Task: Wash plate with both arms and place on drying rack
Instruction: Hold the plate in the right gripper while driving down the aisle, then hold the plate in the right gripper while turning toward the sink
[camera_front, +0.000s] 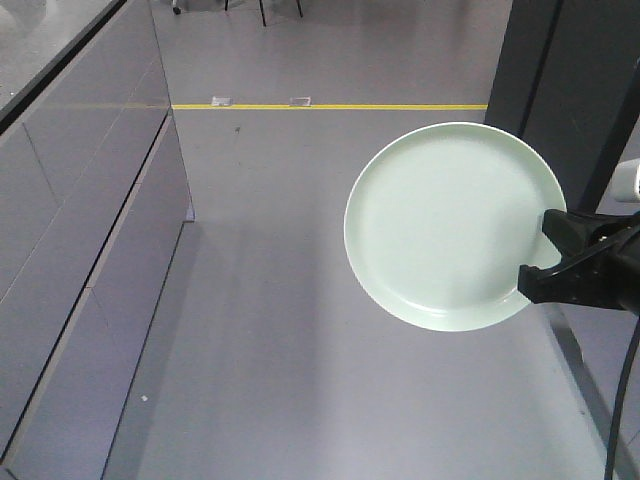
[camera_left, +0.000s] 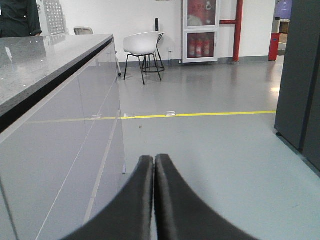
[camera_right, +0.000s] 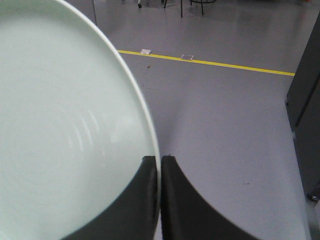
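Mint-green plate (camera_front: 450, 225), held in the air above the grey floor (camera_front: 280, 330) by the right hand (camera_front: 548, 256). Its two black fingers are clamped across the plate's right rim, one on each face. This edge grip probably leaves both faces free for washing, and it presents the upper face to the front camera. The left hand (camera_left: 153, 162) has its fingers pressed together on nothing. It does not appear in the front view, so its place relative to the plate cannot be told. Left of the plate runs the bench (camera_front: 70, 170), grey-fronted with a speckled stone top. Beyond the plate a yellow floor line (camera_front: 330, 106) crosses the room. Farther off stand a white chair (camera_left: 142, 44) and a glass-fronted extinguisher cabinet (camera_left: 201, 30). No drying rack shows in any view, so the task appears to be at an early, carrying stage. The right arm is cut off at the frame edge, and the plate's underside is hidden.
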